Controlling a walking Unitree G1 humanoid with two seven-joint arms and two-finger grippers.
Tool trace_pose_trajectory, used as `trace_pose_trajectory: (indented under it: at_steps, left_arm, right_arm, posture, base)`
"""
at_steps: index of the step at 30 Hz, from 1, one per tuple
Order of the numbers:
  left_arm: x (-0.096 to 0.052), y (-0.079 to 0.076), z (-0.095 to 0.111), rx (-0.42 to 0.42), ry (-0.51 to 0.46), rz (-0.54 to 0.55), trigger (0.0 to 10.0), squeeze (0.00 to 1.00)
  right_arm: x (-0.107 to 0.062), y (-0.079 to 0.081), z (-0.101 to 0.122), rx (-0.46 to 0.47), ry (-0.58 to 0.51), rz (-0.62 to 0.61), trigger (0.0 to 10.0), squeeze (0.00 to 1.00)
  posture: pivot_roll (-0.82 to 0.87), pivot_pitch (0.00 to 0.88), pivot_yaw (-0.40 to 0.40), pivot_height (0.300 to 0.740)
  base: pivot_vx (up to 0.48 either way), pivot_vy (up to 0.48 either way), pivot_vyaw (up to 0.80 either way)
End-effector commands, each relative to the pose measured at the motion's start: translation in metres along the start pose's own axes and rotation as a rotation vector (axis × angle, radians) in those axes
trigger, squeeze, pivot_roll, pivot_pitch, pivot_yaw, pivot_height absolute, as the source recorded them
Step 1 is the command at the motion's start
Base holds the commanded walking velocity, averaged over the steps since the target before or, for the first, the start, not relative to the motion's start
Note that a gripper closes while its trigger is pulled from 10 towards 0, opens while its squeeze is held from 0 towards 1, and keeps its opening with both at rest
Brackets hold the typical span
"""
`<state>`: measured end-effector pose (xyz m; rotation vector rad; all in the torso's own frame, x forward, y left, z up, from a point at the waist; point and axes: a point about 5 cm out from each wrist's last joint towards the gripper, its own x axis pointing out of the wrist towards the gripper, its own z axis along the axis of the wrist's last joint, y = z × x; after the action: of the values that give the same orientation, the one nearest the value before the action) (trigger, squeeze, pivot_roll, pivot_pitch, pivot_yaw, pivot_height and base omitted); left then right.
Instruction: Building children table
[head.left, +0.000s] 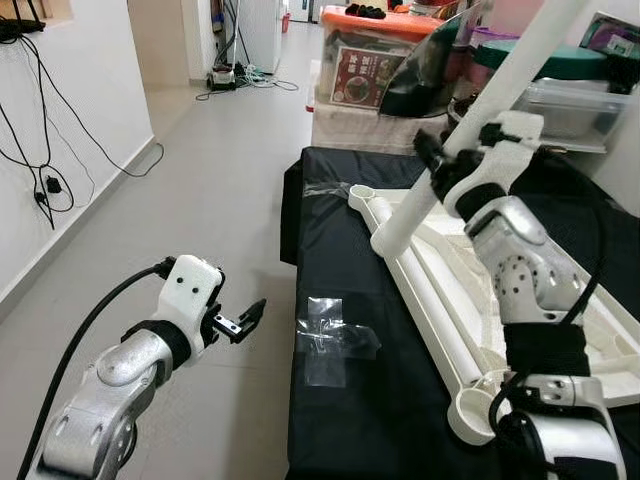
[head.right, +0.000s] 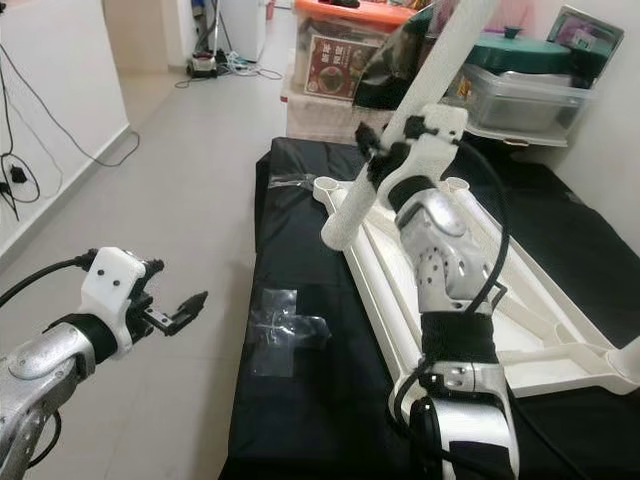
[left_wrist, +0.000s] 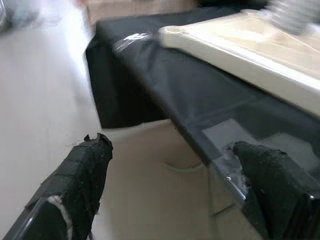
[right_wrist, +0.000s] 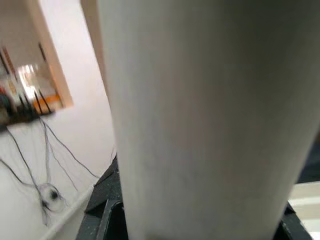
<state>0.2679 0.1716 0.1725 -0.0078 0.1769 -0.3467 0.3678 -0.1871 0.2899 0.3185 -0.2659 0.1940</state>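
Above the inverted white tabletop (head.left: 560, 330) on the black-covered surface (head.left: 370, 400), a table leg (head.left: 470, 130) is clamped by the right gripper (head.left: 440, 165), not yet socketed; left gripper (head.left: 245, 320) is held open, empty.

A: What carries the parts?

B: A low worktop (head.left: 330, 420) under a black cloth, standing on a pale grey floor (head.left: 220, 200).

A: And on the cloth?

B: A white tabletop (head.right: 520, 330) lies flat, upside down, with round leg sockets at its corners. Near the worktop's left edge, strips of clear tape (head.left: 325, 340) are stuck in a cross. More tape (head.left: 322, 188) sits by the far corner.
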Motion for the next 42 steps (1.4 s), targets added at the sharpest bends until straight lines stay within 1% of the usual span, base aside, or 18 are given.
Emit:
trace_pose_trajectory:
  at_steps: [1, 2, 3, 4, 6, 7, 10, 11, 13, 20, 24, 25, 26, 34, 37, 38, 39, 42]
  left_arm:
    - [0.000, 0.007, -0.005, -0.086, 0.024, 0.022, 10.0, 0.00]
    - [0.000, 0.010, -0.006, -0.164, 0.002, 0.034, 10.0, 0.00]
    - [0.001, 0.014, -0.008, -0.188, 0.016, 0.056, 10.0, 0.00]
    - [0.000, 0.015, -0.008, -0.220, -0.035, 0.046, 10.0, 0.00]
    - [0.000, 0.015, -0.008, -0.220, -0.035, 0.046, 10.0, 0.00]
    - [-0.002, 0.016, -0.007, -0.235, -0.070, 0.037, 10.0, 0.00]
    - [-0.003, 0.017, -0.008, -0.206, -0.068, 0.054, 10.0, 0.00]
    - [-0.005, 0.017, -0.007, -0.186, -0.091, 0.045, 10.0, 0.00]
    - [-0.005, 0.017, -0.007, -0.186, -0.091, 0.045, 10.0, 0.00]
    - [-0.007, 0.008, -0.002, -0.201, -0.122, 0.018, 10.0, 0.00]
    - [-0.007, 0.007, -0.003, -0.195, -0.122, 0.017, 10.0, 0.00]
    - [-0.007, 0.006, -0.004, -0.191, -0.120, 0.017, 10.0, 0.00]
    - [-0.006, 0.006, -0.005, -0.190, -0.119, 0.019, 10.0, 0.00]
    - [-0.003, 0.004, -0.007, -0.189, -0.121, 0.020, 10.0, 0.00]
    - [-0.003, 0.005, -0.008, -0.186, -0.120, 0.023, 10.0, 0.00]
    - [-0.002, 0.005, -0.008, -0.185, -0.119, 0.027, 10.0, 0.00]
    - [-0.002, 0.005, -0.008, -0.185, -0.119, 0.030, 10.0, 0.00]
    - [-0.002, 0.005, -0.009, -0.182, -0.119, 0.035, 10.0, 0.00]
  right_arm:
    - [0.002, -0.001, 0.008, 0.045, -0.024, 0.002, 0.0, 0.00]
    - [0.002, -0.001, 0.009, 0.071, -0.025, 0.011, 0.0, 0.00]
    - [0.002, 0.000, 0.009, 0.093, -0.021, 0.024, 0.0, 0.00]
    - [0.001, 0.001, 0.007, 0.125, -0.006, 0.042, 0.0, 0.00]
    - [0.001, 0.001, 0.007, 0.125, -0.006, 0.042, 0.0, 0.00]
    - [0.001, 0.002, 0.006, 0.145, 0.003, 0.054, 0.0, 0.00]
    - [0.001, 0.004, 0.004, 0.149, 0.012, 0.064, 0.0, 0.00]
    - [0.001, 0.005, 0.002, 0.161, 0.019, 0.069, 0.0, 0.00]
    - [0.001, 0.005, 0.002, 0.161, 0.019, 0.069, 0.0, 0.00]
    - [-0.001, 0.018, -0.011, 0.195, 0.067, 0.120, 0.0, 0.00]
    - [-0.002, 0.021, -0.015, 0.199, 0.086, 0.130, 0.0, 0.00]
    - [-0.003, 0.024, -0.018, 0.203, 0.113, 0.139, 0.9, 0.00]
    - [-0.002, 0.024, -0.021, 0.182, 0.141, 0.131, 10.0, 0.00]
    - [0.000, 0.024, -0.021, 0.104, 0.191, 0.081, 10.0, 0.00]
    - [0.001, 0.027, -0.022, 0.130, 0.221, 0.087, 10.0, 0.00]
    - [0.002, 0.030, -0.023, 0.154, 0.265, 0.095, 10.0, 0.00]
    - [0.004, 0.031, -0.021, 0.167, 0.243, 0.085, 10.0, 0.00]
    - [0.005, 0.034, -0.018, 0.134, 0.205, 0.086, 10.0, 0.00]
  posture:
    - [0.11, 0.000, -0.106, 0.740]
    - [0.11, 0.000, -0.106, 0.740]
    - [0.10, 0.000, -0.102, 0.740]
    - [0.10, 0.000, -0.102, 0.740]
    - [0.10, 0.000, -0.102, 0.740]
    - [0.10, 0.000, -0.102, 0.740]
    - [0.10, 0.000, -0.102, 0.740]
    - [0.10, 0.000, -0.104, 0.740]
    - [0.10, 0.000, -0.104, 0.740]
    - [0.10, 0.000, -0.109, 0.740]
    - [0.10, 0.000, -0.111, 0.740]
    - [0.10, 0.000, -0.111, 0.740]
    - [0.10, 0.000, -0.110, 0.740]
    - [0.09, 0.000, -0.108, 0.740]
    - [0.09, 0.000, -0.107, 0.740]
    - [0.09, 0.000, -0.107, 0.740]
    - [0.09, 0.000, -0.108, 0.740]
    - [0.09, 0.000, -0.106, 0.740]
  base:
    - [0.000, 0.000, 0.00]
    - [0.000, 0.000, 0.00]
    - [0.000, 0.000, 0.00]
    - [0.000, 0.000, 0.00]
    - [0.000, 0.000, 0.00]
    - [0.000, 0.000, 0.00]
    - [0.000, 0.000, 0.00]
    - [0.000, 0.000, 0.00]
    - [0.000, 0.000, 0.00]
    - [0.000, 0.000, 0.00]
    - [0.000, 0.000, 0.00]
    - [0.000, 0.000, 0.00]
    - [0.000, 0.000, 0.00]
    - [0.000, 0.000, 0.00]
    - [0.000, 0.000, 0.00]
    - [0.000, 0.000, 0.00]
    - [0.000, 0.000, 0.00]
    - [0.000, 0.000, 0.00]
